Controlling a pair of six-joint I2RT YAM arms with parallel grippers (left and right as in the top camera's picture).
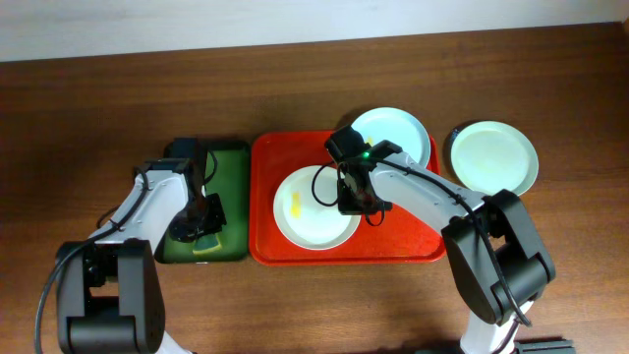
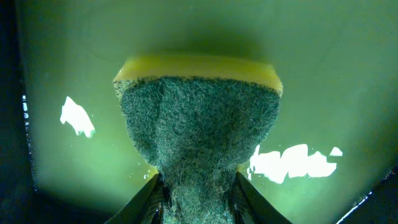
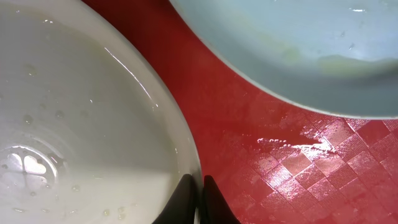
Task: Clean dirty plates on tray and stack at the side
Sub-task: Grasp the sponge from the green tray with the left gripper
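Observation:
The red tray [image 1: 413, 246] holds two plates. A white plate [image 1: 300, 221] with a yellow smear lies at its front middle. A pale mint plate [image 1: 398, 128] lies at its back right. A third pale plate [image 1: 493, 157] sits on the table right of the tray. My right gripper [image 1: 352, 202] is shut on the right rim of the white plate [image 3: 93, 124]; its fingers [image 3: 198, 196] pinch the rim over the red tray [image 3: 249, 124]. The mint plate [image 3: 298, 43] lies just beyond. My left gripper [image 1: 201, 231] is shut on a green and yellow sponge [image 2: 199, 124].
A dark green tray [image 1: 228, 162] lies left of the red tray, and the sponge is held over it [image 2: 323, 74]. Brown wooden table [image 1: 98, 118] surrounds both trays. A pale wall strip runs along the back edge.

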